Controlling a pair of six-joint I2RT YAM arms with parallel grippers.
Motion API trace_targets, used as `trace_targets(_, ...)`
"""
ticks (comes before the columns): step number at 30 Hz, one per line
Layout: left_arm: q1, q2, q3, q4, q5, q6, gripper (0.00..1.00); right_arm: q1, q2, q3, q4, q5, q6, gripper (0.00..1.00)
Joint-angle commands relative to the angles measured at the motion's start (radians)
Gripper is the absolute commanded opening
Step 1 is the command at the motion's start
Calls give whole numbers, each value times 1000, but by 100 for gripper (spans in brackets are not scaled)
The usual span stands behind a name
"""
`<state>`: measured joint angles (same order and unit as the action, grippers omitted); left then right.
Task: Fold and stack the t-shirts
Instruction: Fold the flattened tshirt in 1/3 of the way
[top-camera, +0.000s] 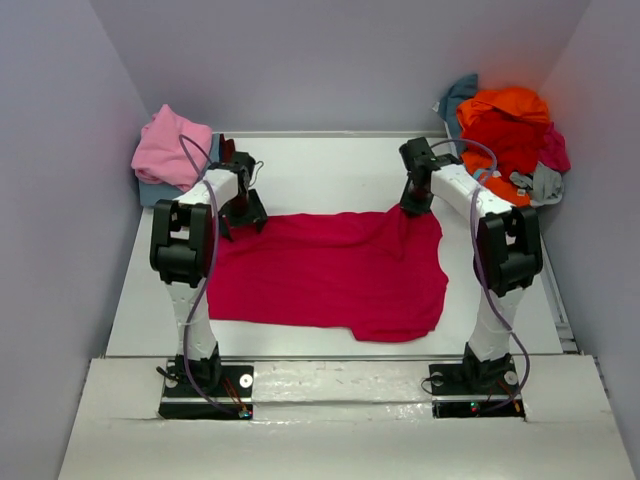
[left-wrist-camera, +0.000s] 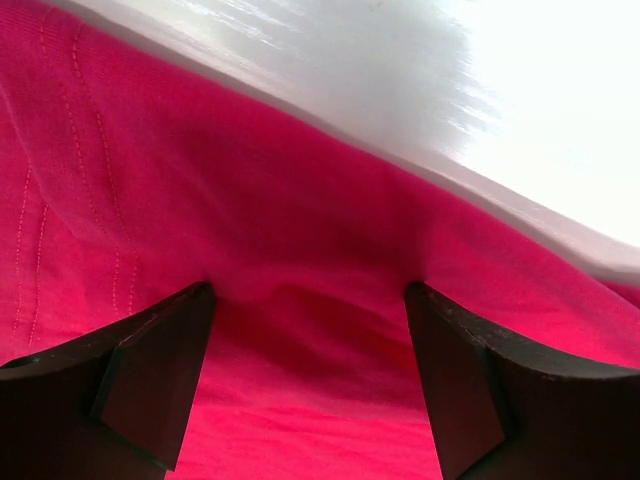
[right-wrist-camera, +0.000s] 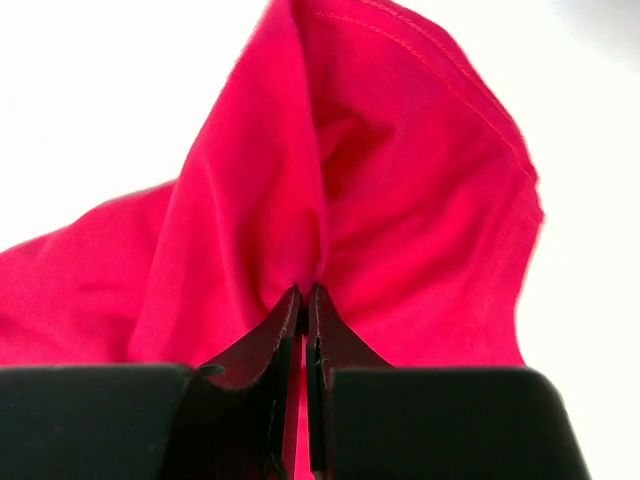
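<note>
A magenta-red t-shirt (top-camera: 330, 275) lay spread across the middle of the white tabletop (top-camera: 320, 170). The left end effector (left-wrist-camera: 310, 300) stood wide open, its dark fingers (left-wrist-camera: 150, 380) pressed down onto the cloth at the shirt's far left corner. The right end effector (right-wrist-camera: 305, 295) was pinched tight on the far right corner, drawing the fabric up into a peak. A pink tee (top-camera: 172, 148) sat bundled at the far left and an orange and red pile (top-camera: 510, 125) at the far right.

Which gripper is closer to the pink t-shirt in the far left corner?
Left. The left gripper, jaws open, is at the far-left edge of the magenta t-shirt, just right of the pink t-shirt. The right gripper pinches its far-right corner, well off to the right.
</note>
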<state>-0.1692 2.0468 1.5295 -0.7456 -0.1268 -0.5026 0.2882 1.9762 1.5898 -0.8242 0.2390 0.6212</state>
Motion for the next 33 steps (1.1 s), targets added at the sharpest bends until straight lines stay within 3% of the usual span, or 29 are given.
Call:
trace_targets(1,14,-5,-19,-31,6,-2,89,-4,-97,64,-79,20,-9,7)
trace_targets(23,14,-17,4,-12,-20,35,90,-4,-195,24,-219,59,-23,7)
trace_targets(33,14,-30,23,-28,-22,36,90,-4,-261,-109,-242,42,26,12)
